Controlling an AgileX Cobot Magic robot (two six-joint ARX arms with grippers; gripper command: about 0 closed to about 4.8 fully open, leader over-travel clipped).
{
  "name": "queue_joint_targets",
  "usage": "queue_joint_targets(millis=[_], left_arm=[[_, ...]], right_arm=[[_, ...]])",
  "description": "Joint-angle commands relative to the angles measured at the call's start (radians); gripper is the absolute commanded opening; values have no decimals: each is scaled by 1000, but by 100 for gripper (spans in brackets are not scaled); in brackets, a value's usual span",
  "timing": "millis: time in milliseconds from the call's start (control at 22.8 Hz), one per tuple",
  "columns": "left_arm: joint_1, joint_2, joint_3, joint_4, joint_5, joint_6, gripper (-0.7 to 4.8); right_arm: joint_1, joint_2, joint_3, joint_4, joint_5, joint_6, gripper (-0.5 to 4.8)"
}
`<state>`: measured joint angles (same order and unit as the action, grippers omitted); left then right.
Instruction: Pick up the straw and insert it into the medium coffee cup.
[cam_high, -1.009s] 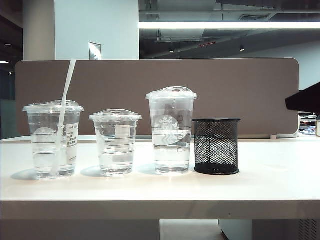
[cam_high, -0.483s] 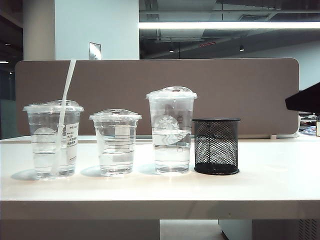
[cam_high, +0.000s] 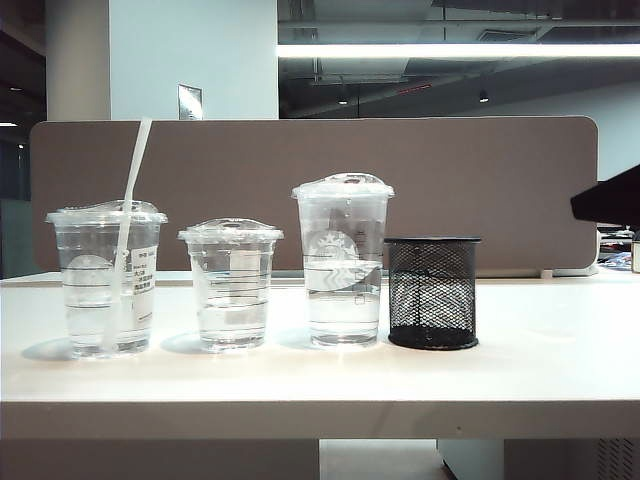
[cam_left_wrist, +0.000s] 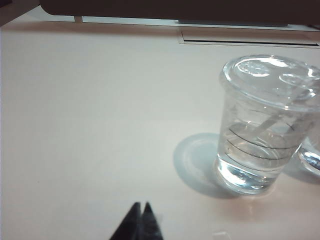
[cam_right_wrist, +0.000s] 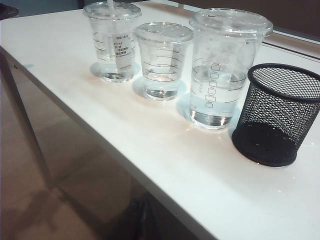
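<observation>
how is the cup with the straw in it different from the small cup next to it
The cup with the straw is wider and taller than the small cup. A white straw leans out through its lid, while the small cup's lid has nothing through it. It carries a printed sticker with dark text; the small cup shows a plain white patch and dark ring lines. Both are clear plastic, domed-lidded, part filled with clear liquid, and stand upright on the table.

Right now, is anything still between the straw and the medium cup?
Nothing visible: the straw already stands tilted through the medium cup's lid. The left gripper, shut, is beside that cup; the right gripper, shut, hangs off the table edge.
</observation>
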<state>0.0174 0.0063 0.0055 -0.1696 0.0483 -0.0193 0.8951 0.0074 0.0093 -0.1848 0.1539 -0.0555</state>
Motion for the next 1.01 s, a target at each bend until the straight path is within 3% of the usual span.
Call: queue_joint_targets(millis=[44,219,395,526,614,702,1009], left_arm=[[-1,1,3,-11,-3,0,-4],[-1,1,3,-10,-3,1,-4],[-1,1,3,-11,-3,0,-4],[-1,1,3,-10,-3,0,-4],[-1,1,3,-10,-3,1,-4],[-1,1,3,-11,-3,0,-4],[-1,1,3,-10,-3,1,-4]], right_arm=[[-3,-10,-2,3,2,3,0],[-154,-7,-1,3,-21,7,0],[-483,-7,-1,1,-183,36,0],[-699,-7,-2,2,-208,37,0],[-752,-7,-5,4,-179,37,0],[-745,-7,-9,0,-145,37,0],[-876,-7,-9,3,-183,50,0]])
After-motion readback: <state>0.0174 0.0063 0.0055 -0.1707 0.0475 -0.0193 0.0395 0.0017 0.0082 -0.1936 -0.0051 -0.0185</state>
